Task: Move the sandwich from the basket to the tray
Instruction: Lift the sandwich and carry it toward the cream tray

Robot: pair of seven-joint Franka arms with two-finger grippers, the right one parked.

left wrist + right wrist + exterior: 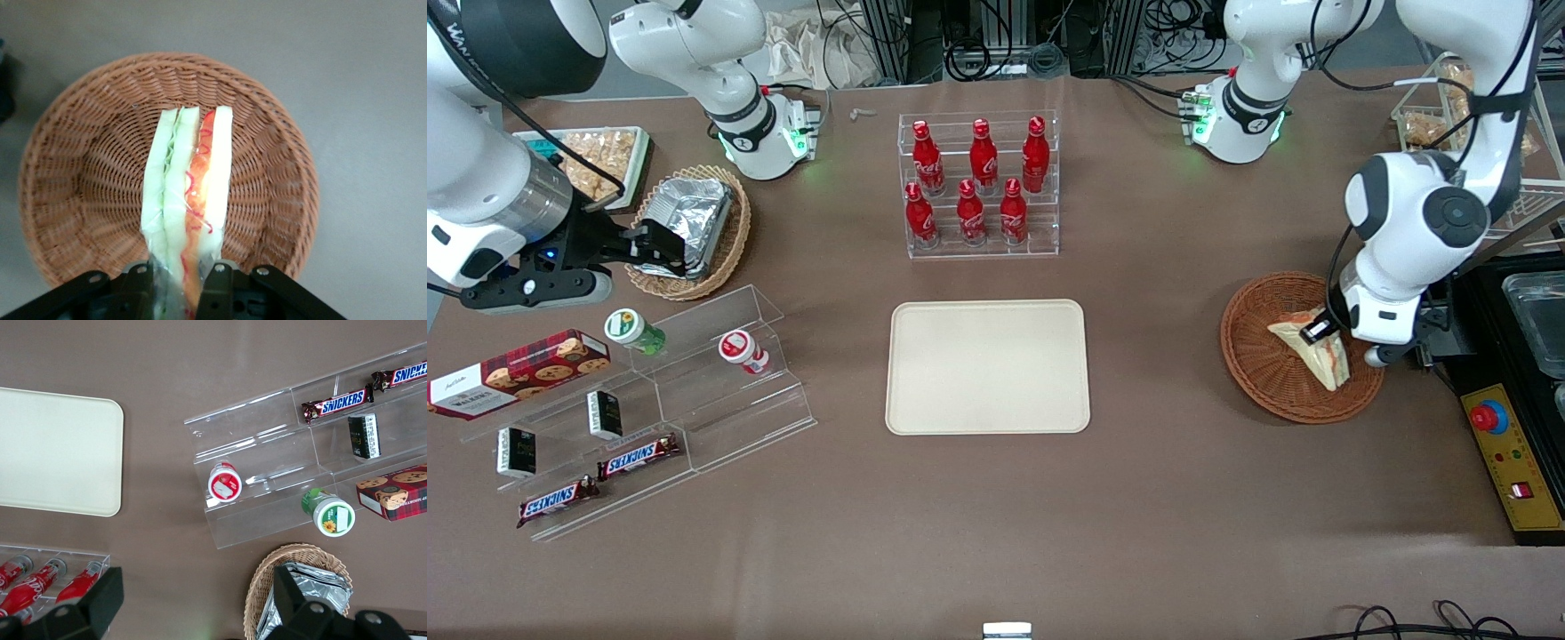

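Note:
The sandwich (1320, 351), a pale wedge in clear wrap with red-orange and green filling, is over the reddish-brown wicker basket (1245, 356) at the working arm's end of the table. My gripper (1316, 331) is above the basket, shut on the sandwich's upper end. In the left wrist view the sandwich (190, 180) runs out from between the black fingers (217, 287) of the gripper (179, 287), with the basket (80, 180) beneath it. Whether it still touches the weave I cannot tell. The cream-beige tray (987, 366) lies bare at mid-table, toward the parked arm from the basket.
A clear rack of red bottles (978, 187) stands farther from the front camera than the tray. A tan basket with foil (694, 227) and stepped acrylic racks of snacks (649, 400) lie toward the parked arm's end. A yellow control box (1507, 453) sits beside the basket.

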